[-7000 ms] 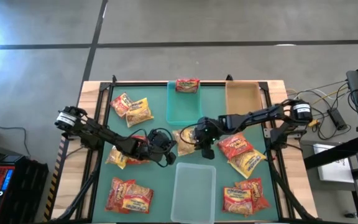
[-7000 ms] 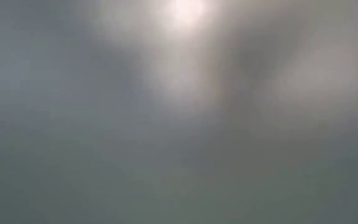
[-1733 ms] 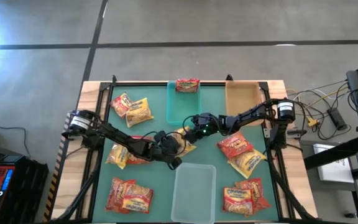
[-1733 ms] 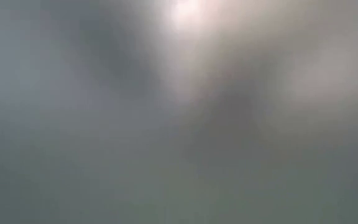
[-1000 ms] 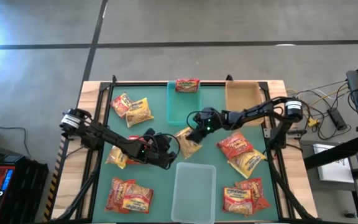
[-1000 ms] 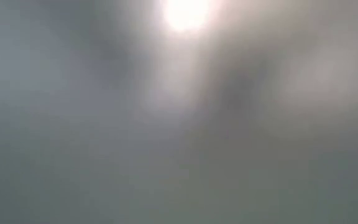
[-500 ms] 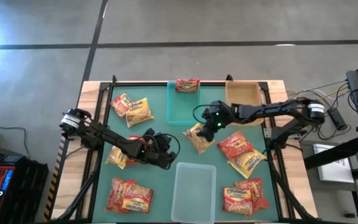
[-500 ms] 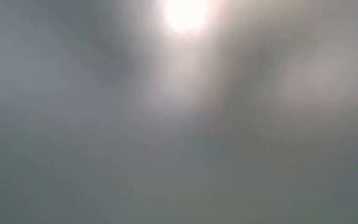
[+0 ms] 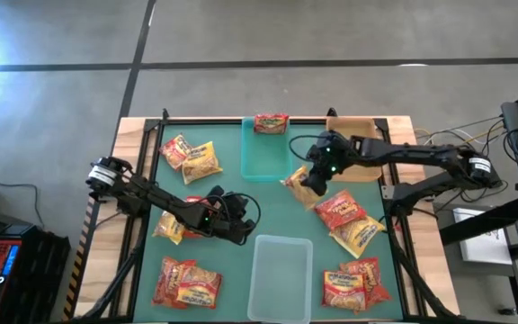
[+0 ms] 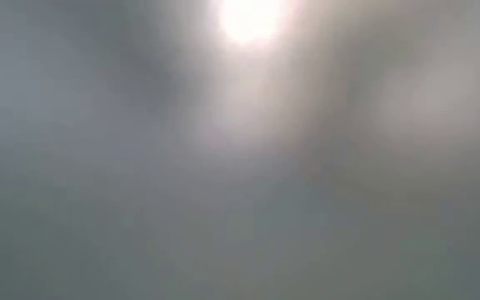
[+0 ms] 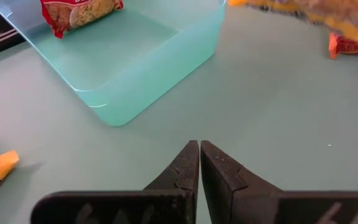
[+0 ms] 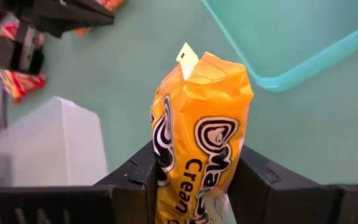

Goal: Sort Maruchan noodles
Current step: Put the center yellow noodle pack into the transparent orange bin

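My bench [image 9: 133, 135] is wood under a smooth green mat [image 9: 232, 180], grey concrete beyond. Right tool [image 9: 311, 177] grips a crinkly yellow packet [image 12: 201, 162] between teal bin [image 9: 263, 155] and tan bin [image 9: 353, 144]. Left tool [image 11: 199, 163] sits shut, empty.

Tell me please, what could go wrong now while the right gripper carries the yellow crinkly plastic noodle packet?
The right gripper pinches the yellow crinkly plastic noodle packet only at one end, so it might slip or swing loose. It hangs between the teal plastic bin and the tan bin; an early release might drop it on the table or in the wrong bin.
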You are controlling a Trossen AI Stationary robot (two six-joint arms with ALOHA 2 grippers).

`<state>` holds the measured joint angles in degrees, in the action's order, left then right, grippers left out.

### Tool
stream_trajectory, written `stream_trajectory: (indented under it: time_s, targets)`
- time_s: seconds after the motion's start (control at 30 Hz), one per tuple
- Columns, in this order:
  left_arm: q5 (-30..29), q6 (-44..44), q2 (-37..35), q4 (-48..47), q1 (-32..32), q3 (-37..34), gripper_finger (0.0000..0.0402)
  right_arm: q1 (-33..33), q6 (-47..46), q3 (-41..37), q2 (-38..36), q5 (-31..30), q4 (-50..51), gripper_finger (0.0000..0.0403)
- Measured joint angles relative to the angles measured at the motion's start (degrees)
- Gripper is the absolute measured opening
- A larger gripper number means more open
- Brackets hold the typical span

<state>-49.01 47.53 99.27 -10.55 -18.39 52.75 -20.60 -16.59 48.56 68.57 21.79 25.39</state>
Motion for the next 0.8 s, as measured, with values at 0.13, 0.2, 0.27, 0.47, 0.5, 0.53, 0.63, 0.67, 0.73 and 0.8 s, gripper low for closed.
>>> stream_trajectory:
  time_s: [0.13,0.2,0.27,0.47,0.5,0.53,0.63,0.67,0.73,0.8]
  targets:
    - [0.00,-0.01,-0.01,0.00,0.00,0.00,0.0000,-0.46,10.01,7.62,0.96,-7.29,13.36,0.0127]
    - [0.00,-0.01,-0.01,0.01,0.00,0.00,0.0000,-0.46,15.75,12.22,1.69,-12.95,21.44,0.0127]
    - [0.02,-0.03,-0.01,0.00,0.00,0.02,0.0000,-0.54,20.05,16.68,2.49,-18.84,28.19,0.0127]
    - [0.02,-0.03,-0.01,-0.09,0.00,0.02,0.0000,-2.99,28.20,26.81,3.80,-27.81,38.43,0.0127]
    - [0.02,-0.04,-0.01,-0.10,0.00,0.02,0.0000,-3.66,30.16,27.72,3.83,-27.90,39.07,0.0127]
    - [0.02,-0.06,-0.01,-0.09,0.00,0.02,0.0000,-4.42,32.03,28.34,3.86,-27.94,39.45,0.0127]
    - [0.02,-0.27,-0.01,-0.15,0.00,0.02,0.0000,-6.73,38.50,29.10,3.90,-30.44,39.37,0.0127]
    - [0.04,-0.27,-0.01,-0.15,0.00,0.02,0.0000,-7.63,40.52,29.05,3.89,-31.77,39.81,0.0127]
    - [0.04,-0.27,-0.01,-0.17,0.00,0.02,0.0000,-9.65,43.87,28.56,3.99,-33.78,40.64,0.0127]
    - [0.04,-0.29,-0.01,-0.20,0.00,0.02,0.0000,-11.69,45.56,27.67,4.26,-34.98,41.16,0.0127]
